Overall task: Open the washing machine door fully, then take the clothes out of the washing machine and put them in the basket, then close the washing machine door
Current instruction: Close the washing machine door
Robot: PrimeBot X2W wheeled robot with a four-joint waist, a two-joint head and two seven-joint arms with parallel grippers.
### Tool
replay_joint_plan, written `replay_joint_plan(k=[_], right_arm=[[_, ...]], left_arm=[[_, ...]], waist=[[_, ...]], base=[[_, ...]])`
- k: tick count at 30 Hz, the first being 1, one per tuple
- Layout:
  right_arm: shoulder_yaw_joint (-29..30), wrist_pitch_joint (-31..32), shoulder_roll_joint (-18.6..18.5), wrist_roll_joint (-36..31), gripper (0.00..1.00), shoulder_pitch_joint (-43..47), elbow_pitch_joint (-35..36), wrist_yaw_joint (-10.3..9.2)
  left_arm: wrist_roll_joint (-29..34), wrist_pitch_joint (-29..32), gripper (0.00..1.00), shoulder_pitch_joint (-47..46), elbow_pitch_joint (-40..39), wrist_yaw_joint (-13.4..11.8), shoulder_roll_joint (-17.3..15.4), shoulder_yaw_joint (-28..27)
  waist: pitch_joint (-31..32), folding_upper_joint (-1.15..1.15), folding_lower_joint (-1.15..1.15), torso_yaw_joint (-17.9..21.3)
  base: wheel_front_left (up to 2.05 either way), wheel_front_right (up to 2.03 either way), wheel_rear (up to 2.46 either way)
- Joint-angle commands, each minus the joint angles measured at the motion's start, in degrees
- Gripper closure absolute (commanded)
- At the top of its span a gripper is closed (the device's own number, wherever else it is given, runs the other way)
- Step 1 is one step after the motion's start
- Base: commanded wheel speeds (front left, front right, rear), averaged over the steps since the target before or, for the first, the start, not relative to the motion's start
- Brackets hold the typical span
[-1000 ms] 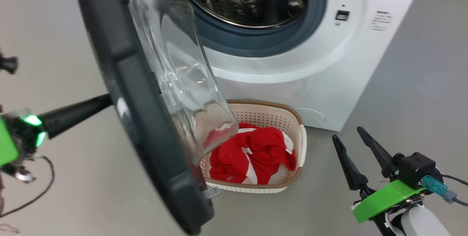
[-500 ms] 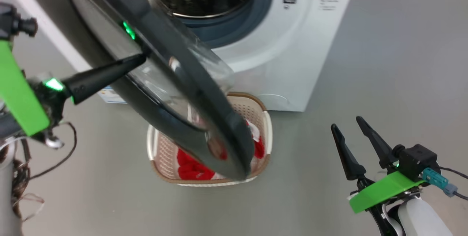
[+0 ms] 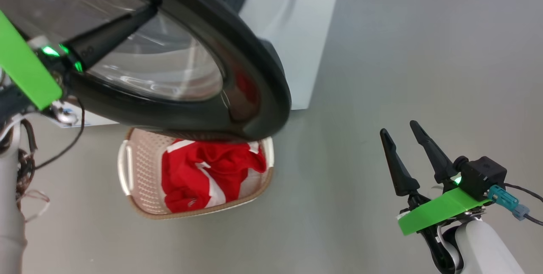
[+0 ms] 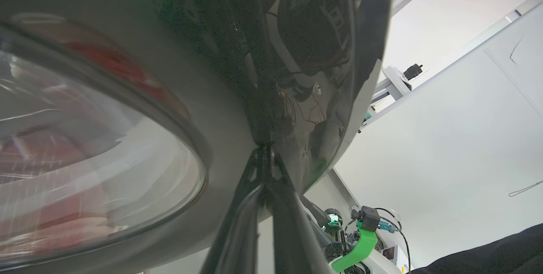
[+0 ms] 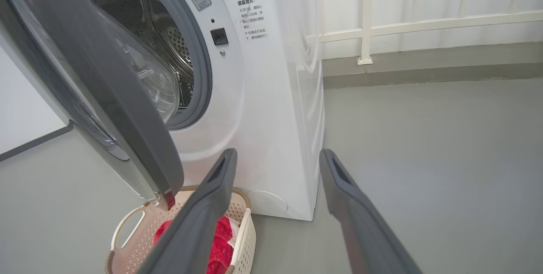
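The washing machine (image 5: 271, 96) stands with its washing machine door (image 3: 254, 96) swung partway out over the basket (image 3: 135, 180), where the clothes (image 3: 199, 172) lie. My left gripper (image 4: 265, 159) is pinched tight, tips against the door's black frame. My right gripper (image 3: 398, 127) hangs spread wide, empty, above the floor (image 3: 424, 53).

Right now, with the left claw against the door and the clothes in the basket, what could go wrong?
1. The shut left claw touches the door only with its tips, on the glossy frame; it could slip off that curved surface.
2. The door's lower edge seems close above the basket and clothes; it might snag the rim.
3. The door stands ajar from the washer; a weak push may not latch it.
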State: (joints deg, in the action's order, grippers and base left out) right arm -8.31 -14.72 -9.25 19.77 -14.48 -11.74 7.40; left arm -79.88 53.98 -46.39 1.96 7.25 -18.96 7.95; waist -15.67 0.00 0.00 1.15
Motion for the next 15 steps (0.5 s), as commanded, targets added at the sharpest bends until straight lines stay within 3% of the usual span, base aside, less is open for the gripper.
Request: replay_joint_plan(k=[1, 15], right_arm=[[-0.97, -0.28, 0.27, -0.55, 0.0, -0.95, 1.42, 0.09], [-0.85, -0.28, 1.83, -0.46, 0.0, -1.08, 1.34, 0.09]], left_arm=[[1.41, -1.64, 1.0, -3.38, 0.13, 0.24, -2.87, -1.32], [3.2, -12.97, 1.0, -9.02, 9.99, 0.24, -6.2, 2.28]], waist=[[-1.67, 0.0, 0.0, 2.77], [-1.95, 0.0, 0.0, 6.98]], base=[[0.0, 0.0, 0.0], [0.0, 0.0, 0.0]])
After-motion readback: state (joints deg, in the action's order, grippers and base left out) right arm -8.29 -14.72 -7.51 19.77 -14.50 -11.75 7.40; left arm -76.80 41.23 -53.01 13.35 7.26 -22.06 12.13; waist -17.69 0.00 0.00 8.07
